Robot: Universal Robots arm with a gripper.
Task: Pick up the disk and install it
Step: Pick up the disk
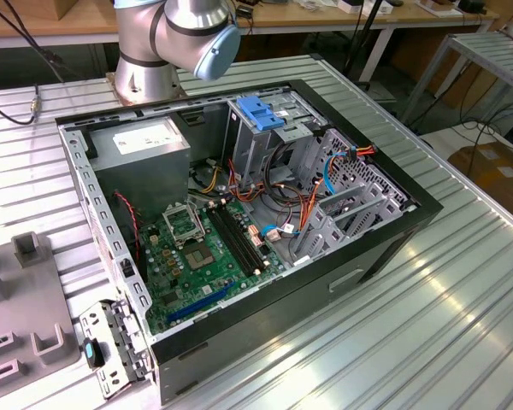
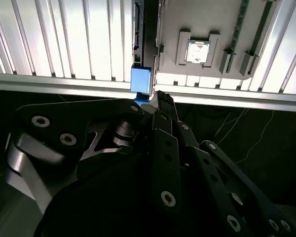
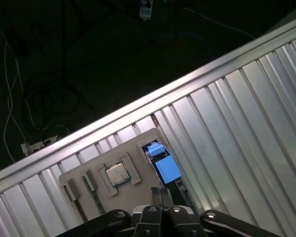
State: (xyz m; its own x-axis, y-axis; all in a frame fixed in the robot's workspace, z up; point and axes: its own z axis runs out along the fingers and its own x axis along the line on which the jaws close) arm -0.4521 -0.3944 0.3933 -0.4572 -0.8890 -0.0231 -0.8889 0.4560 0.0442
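Disk (image 3: 166, 169) sits just beyond gripper (image 3: 161, 193), whose jaws are pressed together.

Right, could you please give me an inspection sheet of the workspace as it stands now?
Surface: ribbed metal table, carrying an open computer case.
Job's things: the disk, showing a blue end tab, beside a grey fixture tray near the table's edge; not picked up.
Clutter: a processor chip seated in the tray.
Hand: over the disk, fingers together, holding nothing.
Cables: orange, blue and red leads inside the case.
Surroundings: wooden benches behind the table; loose cables beyond its edge.
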